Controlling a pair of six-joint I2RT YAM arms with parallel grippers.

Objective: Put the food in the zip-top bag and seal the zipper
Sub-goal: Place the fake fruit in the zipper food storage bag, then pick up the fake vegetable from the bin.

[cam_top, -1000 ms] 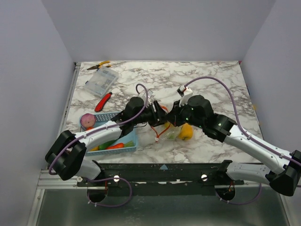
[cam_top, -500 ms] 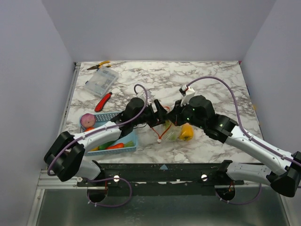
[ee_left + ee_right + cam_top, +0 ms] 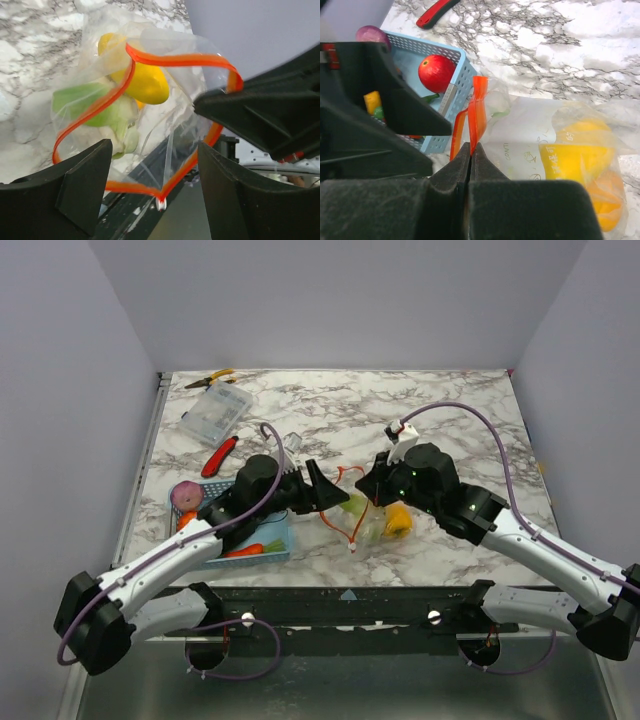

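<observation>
The zip-top bag (image 3: 375, 525) lies mid-table with its mouth open. Its red-orange zipper (image 3: 172, 61) forms a wide loop. Inside are a yellow pepper (image 3: 145, 82) and a green leafy piece (image 3: 92, 102) with a pale stem (image 3: 122, 137). My right gripper (image 3: 471, 146) is shut on the zipper's upper edge (image 3: 479, 107) and holds it up. My left gripper (image 3: 155, 195) is open and empty, just left of the mouth (image 3: 320, 485). The tomato (image 3: 436, 73), onion (image 3: 186, 496) and carrot (image 3: 246, 550) sit in the blue basket (image 3: 278, 530).
A red-handled utility knife (image 3: 220, 455), a rigid clear box (image 3: 215, 412) and pliers (image 3: 212, 378) lie at the back left. The basket stands right beside the bag's left side. The table's near edge is just below the bag.
My left gripper has drawn back to the left, away from the bag's mouth. The zipper loop now hangs wider open. My right gripper keeps its hold.
</observation>
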